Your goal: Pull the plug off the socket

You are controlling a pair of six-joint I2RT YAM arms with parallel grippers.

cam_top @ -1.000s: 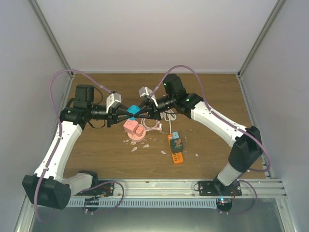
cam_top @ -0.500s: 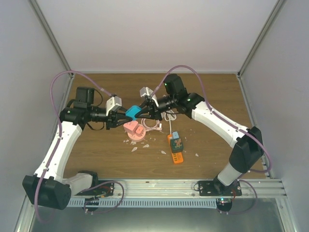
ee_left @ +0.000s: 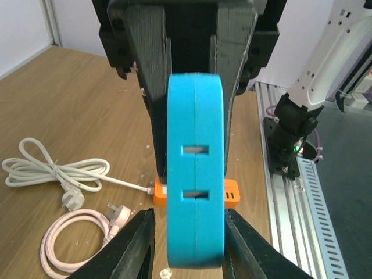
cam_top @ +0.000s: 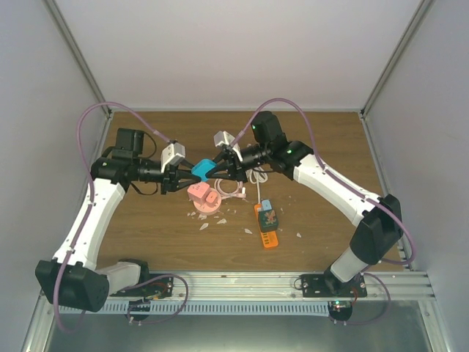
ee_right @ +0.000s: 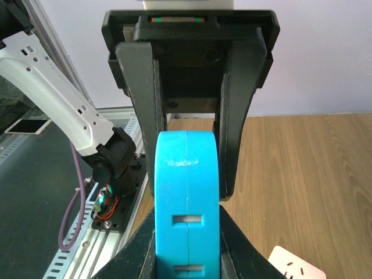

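A blue block with two slots on its edge (cam_top: 202,170) hangs above the table between both grippers. My right gripper (cam_top: 213,170) is shut on it from the right. In the right wrist view the block (ee_right: 186,174) fills the space between my right gripper (ee_right: 186,224) fingers. My left gripper (cam_top: 186,174) faces it from the left. In the left wrist view, my left gripper (ee_left: 189,218) stands open round the block (ee_left: 195,168), with a gap showing on the left side. I cannot tell whether this block is the plug or the socket.
A pink socket piece (cam_top: 203,196) lies on the wooden table below the grippers. An orange power strip (cam_top: 267,227) with things plugged in lies to the right. A white cable (ee_left: 52,171) and a pink cable with plug (ee_left: 75,235) lie coiled nearby. Small debris bits are scattered around.
My left gripper has opened and let go of the blue block. The right gripper stays shut on it, and the block has barely shifted.
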